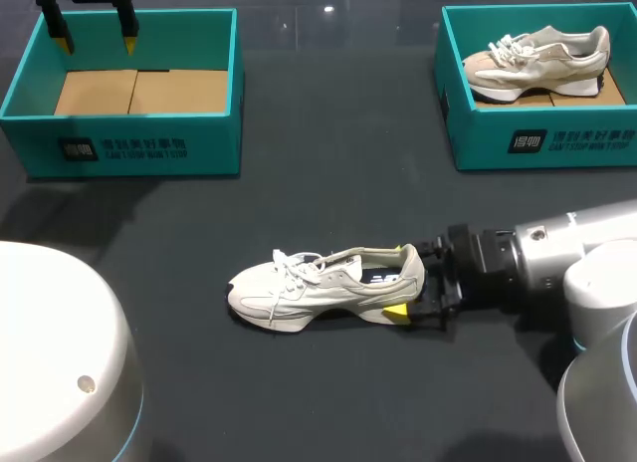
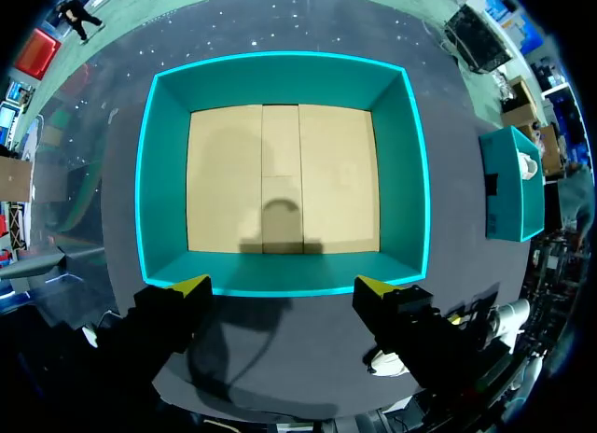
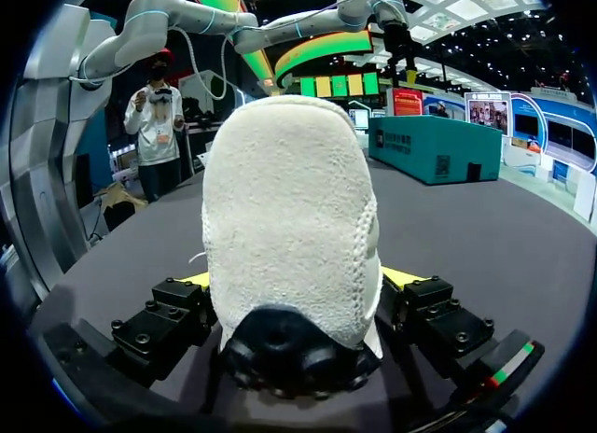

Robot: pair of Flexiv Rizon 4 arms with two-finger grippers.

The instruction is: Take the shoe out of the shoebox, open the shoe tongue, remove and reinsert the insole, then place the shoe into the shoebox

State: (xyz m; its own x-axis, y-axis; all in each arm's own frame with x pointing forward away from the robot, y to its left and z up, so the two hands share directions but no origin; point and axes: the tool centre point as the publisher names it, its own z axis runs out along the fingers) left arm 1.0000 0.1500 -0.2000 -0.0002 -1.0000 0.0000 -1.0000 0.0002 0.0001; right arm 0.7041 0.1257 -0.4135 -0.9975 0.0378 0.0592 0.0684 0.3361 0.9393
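Right jaws clamp the shoe at its heel; left jaws hang apart above the shoebox. Best to pin the heel steady while the tongue is opened.

Shoe (mid-table) obstructing, room apparently open toward left shoebox

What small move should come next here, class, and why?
Probably bring the left gripper across to the shoe to open its tongue: it lies on the table, heel held between the right gripper's fingers, while the left hangs open over the empty shoebox.
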